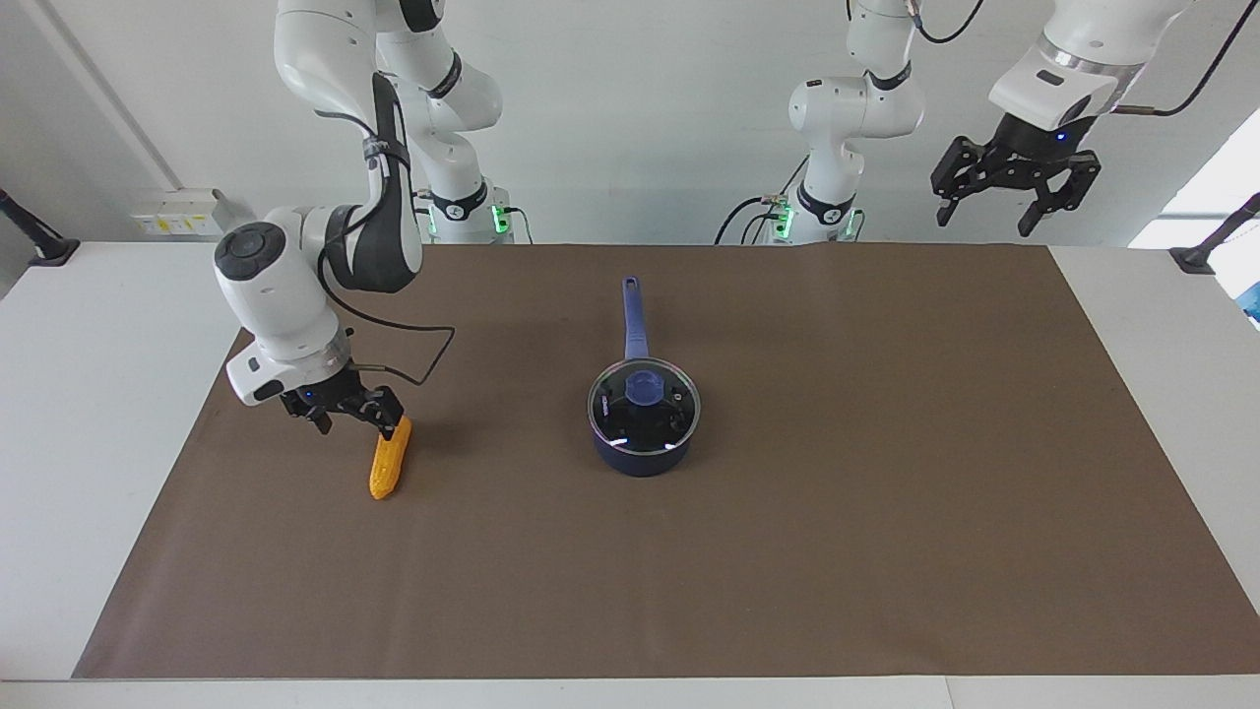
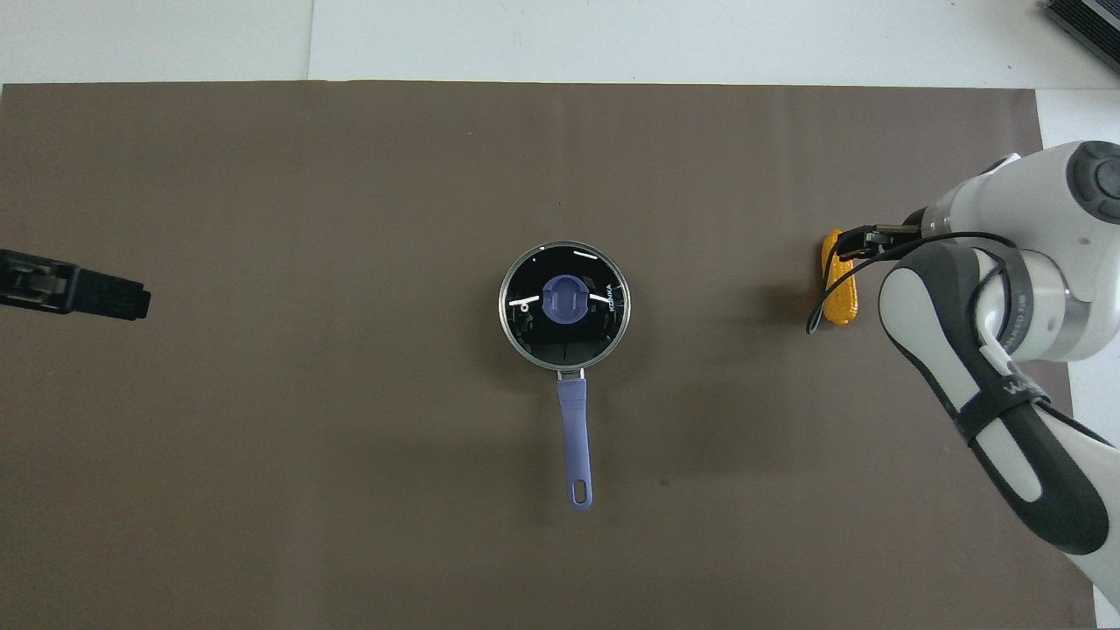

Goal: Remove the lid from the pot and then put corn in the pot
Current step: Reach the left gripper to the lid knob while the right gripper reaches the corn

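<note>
Right claw (image 1: 356, 414) is sitting low over the near end of the bumpy orange-yellow toy corn cob (image 1: 390, 461), whose long axis is running away from the robots; its fingers are open, not clamped on it. Round clear glass lid with blue knob (image 1: 645, 388) is resting on the small navy saucepan (image 1: 640, 455) mid-surface (image 1: 886, 492), well apart. Left claw (image 1: 1014, 197), fingers apart, is waiting high up over its own end.
</note>
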You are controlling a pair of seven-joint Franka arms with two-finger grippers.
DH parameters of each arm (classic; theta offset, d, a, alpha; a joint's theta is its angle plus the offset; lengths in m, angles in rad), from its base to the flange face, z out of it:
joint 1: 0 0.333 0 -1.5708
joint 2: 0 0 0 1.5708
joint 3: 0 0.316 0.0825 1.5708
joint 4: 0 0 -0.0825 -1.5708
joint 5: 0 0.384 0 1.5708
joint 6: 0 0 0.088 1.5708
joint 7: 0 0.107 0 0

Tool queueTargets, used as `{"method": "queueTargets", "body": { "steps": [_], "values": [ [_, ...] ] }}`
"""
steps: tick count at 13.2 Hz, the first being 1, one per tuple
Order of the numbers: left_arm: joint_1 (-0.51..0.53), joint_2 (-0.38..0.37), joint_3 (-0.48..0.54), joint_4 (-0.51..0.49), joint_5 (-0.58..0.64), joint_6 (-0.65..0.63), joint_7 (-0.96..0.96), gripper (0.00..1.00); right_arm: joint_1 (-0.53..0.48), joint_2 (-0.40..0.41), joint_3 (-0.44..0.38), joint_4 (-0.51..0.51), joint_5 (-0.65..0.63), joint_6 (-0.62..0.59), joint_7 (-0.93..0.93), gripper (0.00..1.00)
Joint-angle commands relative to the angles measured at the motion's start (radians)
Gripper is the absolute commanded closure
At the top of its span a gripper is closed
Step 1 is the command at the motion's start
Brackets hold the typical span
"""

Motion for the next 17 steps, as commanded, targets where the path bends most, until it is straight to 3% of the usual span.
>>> {"method": "queueTargets", "body": {
  "steps": [1,5,10,14,16,17],
  "values": [
    [-0.093,-0.006,0.011,-0.074,0.005,0.091,-0.107,0.00,-0.011,0.032,0.005,-0.071,-0.004,0.094,-0.029,0.00],
    [-0.247,0.072,0.011,-0.079,0.014,0.183,-0.297,0.00,-0.001,0.048,0.005,-0.091,-0.004,0.131,-0.027,0.00],
    [-0.351,0.175,0.011,-0.075,0.016,0.327,-0.408,0.00,0.009,0.065,0.008,-0.091,-0.007,0.249,-0.030,0.00],
    [-0.485,0.340,0.010,-0.046,0.108,0.462,-0.604,0.00,0.023,0.080,0.008,-0.087,-0.007,0.268,-0.070,0.00],
    [-0.486,0.370,0.010,-0.044,0.102,0.511,-0.617,0.00,0.023,0.080,0.007,-0.087,-0.007,0.266,-0.075,0.25],
    [-0.489,0.400,0.010,-0.027,0.094,0.518,-0.618,0.00,0.020,0.080,0.007,-0.088,-0.007,0.263,-0.079,0.50]
  ]
}}
